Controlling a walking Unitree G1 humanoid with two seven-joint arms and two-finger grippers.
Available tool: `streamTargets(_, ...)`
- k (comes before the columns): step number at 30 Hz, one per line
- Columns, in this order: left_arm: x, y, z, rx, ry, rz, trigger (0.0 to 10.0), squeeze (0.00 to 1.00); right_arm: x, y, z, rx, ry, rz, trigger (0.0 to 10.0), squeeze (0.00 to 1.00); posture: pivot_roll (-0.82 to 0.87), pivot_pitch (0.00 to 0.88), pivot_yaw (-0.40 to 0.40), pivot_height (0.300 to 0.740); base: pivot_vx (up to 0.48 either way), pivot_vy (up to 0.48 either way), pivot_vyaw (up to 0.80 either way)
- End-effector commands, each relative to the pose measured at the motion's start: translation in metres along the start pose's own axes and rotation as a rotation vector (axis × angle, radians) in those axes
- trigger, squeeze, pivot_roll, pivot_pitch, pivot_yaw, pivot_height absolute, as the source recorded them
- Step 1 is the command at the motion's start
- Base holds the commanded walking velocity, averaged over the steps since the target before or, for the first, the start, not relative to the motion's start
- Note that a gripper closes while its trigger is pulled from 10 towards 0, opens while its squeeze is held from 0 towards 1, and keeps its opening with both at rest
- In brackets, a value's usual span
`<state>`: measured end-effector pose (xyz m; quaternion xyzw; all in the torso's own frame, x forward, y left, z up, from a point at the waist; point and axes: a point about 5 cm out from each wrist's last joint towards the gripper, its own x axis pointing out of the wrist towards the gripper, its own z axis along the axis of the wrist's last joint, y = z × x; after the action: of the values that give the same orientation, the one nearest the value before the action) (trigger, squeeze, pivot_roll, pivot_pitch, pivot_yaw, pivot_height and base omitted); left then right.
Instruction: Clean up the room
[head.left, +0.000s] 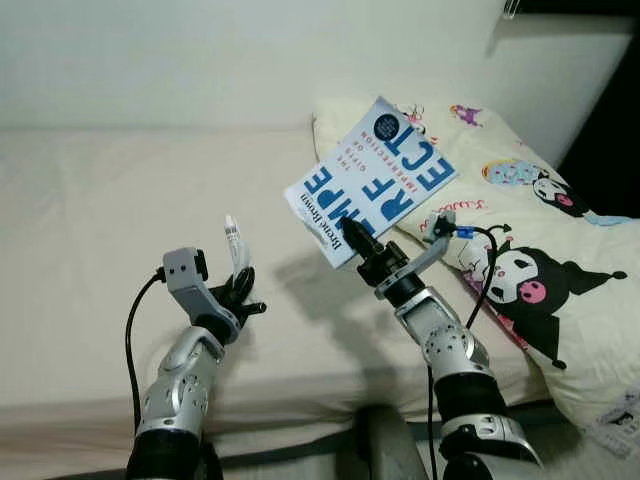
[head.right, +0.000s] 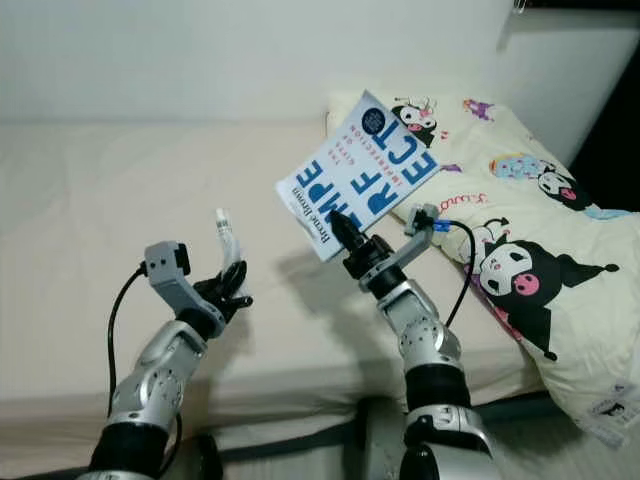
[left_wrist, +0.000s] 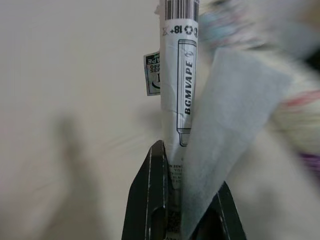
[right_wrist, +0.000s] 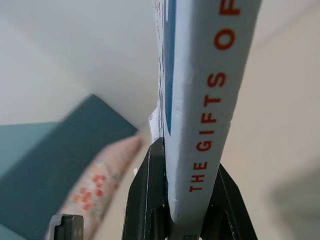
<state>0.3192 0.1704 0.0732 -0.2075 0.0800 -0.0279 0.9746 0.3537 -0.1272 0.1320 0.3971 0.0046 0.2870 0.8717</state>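
**Both grippers loaded above the bed**

The right gripper (head.left: 357, 240) is clamped on the lower edge of a white book with blue lettering (head.left: 370, 180), one black finger on each cover. The right wrist view shows the pale blue spine with red letters (right_wrist: 210, 115) wedged between those fingers. The book stands up from the fingertips, tilted, held clear above the cream mattress (head.left: 110, 220). Just beyond it, on the side away from the other arm, lies a pillow printed with cartoon characters (head.left: 520, 250).

The left gripper (head.left: 238, 285) is closed on a slim white packaged tube (head.left: 234, 245) that points upward from its fingertips, with a pale paper flap (left_wrist: 225, 130) beside it. Cream bedding lies below this gripper too.
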Motion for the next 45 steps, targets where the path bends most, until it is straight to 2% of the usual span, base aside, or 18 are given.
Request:
streamTargets(1,-0.005,0.022,-0.011,0.009,0.043,0.095,10.0,0.00,-0.009,-0.012,-0.004,-0.016,0.015,-0.048,10.0,0.00,-0.02,0.000,-0.034,0.574,0.000,0.000,0.00)
streamTargets(5,-0.010,0.034,-0.016,0.008,0.066,0.139,10.0,0.00,-0.016,-0.020,-0.004,-0.022,0.018,-0.084,10.0,0.00,-0.02,0.000,-0.037,0.584,0.000,0.000,0.00)
streamTargets(7,-0.015,0.042,-0.025,0.015,0.131,0.172,10.0,0.00,-0.020,-0.023,-0.002,-0.026,0.016,-0.096,10.0,0.00,-0.02,0.000,-0.037,0.593,-0.463,0.000,0.00)
streamTargets(9,-0.016,0.044,-0.027,0.014,0.140,0.182,10.0,0.00,-0.022,-0.024,-0.002,-0.027,0.015,-0.100,10.0,0.00,-0.03,0.000,-0.036,0.598,-0.480,0.000,0.00)
streamTargets(13,-0.018,0.044,-0.027,0.026,0.100,0.175,10.0,0.00,-0.024,-0.026,-0.007,-0.029,0.030,-0.106,10.0,0.00,-0.02,0.000,-0.037,0.612,-0.120,0.000,0.00)
streamTargets(23,-0.012,0.040,-0.028,0.027,0.084,0.152,10.0,0.00,-0.020,-0.025,-0.013,-0.027,0.044,-0.095,10.0,0.00,-0.02,0.000,-0.041,0.635,-0.143,0.000,0.00)
streamTargets(27,-0.012,0.042,-0.030,0.041,0.101,0.159,10.0,0.00,-0.025,-0.032,-0.016,-0.058,0.075,-0.137,10.0,0.00,-0.02,0.000,-0.041,0.649,0.000,0.000,0.00)
streamTargets(29,-0.015,0.047,-0.032,0.045,0.105,0.185,10.0,0.00,-0.032,-0.039,-0.019,-0.077,0.100,-0.173,10.0,0.00,-0.02,0.000,-0.043,0.659,0.000,0.000,0.00)
streamTargets(33,-0.017,0.050,-0.033,0.048,0.102,0.198,10.0,0.00,-0.035,-0.042,-0.021,-0.081,0.110,-0.188,10.0,0.00,-0.02,0.000,-0.043,0.663,0.000,0.000,0.00)
streamTargets(35,-0.021,0.058,-0.036,0.065,0.117,0.229,10.0,0.00,-0.049,-0.053,-0.033,-0.174,0.224,-0.254,10.0,0.00,-0.03,0.000,-0.042,0.673,0.000,0.000,0.00)
streamTargets(37,-0.024,0.067,-0.040,0.074,0.156,0.273,10.0,0.00,-0.078,-0.072,-0.049,-0.226,0.343,-0.385,10.0,0.00,-0.02,0.000,-0.043,0.682,0.000,0.000,0.00)
streamTargets(38,-0.024,0.067,-0.040,0.074,0.156,0.273,10.0,0.00,-0.078,-0.072,-0.049,-0.226,0.343,-0.385,10.0,0.00,-0.02,0.000,-0.043,0.682,0.000,0.000,0.00)
streamTargets(39,-0.026,0.070,-0.043,0.080,0.187,0.288,10.0,0.00,-0.089,-0.078,-0.054,-0.218,0.363,-0.431,10.0,0.00,-0.02,0.000,-0.044,0.687,0.000,0.000,0.00)
streamTargets(42,-0.027,0.072,-0.046,0.085,0.207,0.298,10.0,0.00,-0.094,-0.081,-0.055,-0.205,0.365,-0.455,10.0,0.00,-0.02,0.000,-0.044,0.691,0.000,0.000,0.00)
streamTargets(43,-0.032,0.074,-0.053,0.098,0.232,0.301,10.0,0.00,-0.111,-0.089,-0.058,-0.184,0.363,-0.516,10.0,0.00,-0.02,0.000,-0.039,0.701,-0.480,0.000,0.00)
streamTargets(44,-0.032,0.074,-0.053,0.098,0.232,0.301,10.0,0.00,-0.111,-0.089,-0.058,-0.184,0.363,-0.516,10.0,0.00,-0.02,0.000,-0.039,0.701,-0.480,0.000,0.00)
streamTargets(45,-0.035,0.076,-0.057,0.098,0.243,0.307,10.0,0.00,-0.118,-0.092,-0.059,-0.180,0.367,-0.546,10.0,0.00,-0.03,0.000,-0.038,0.706,-0.431,0.000,0.00)
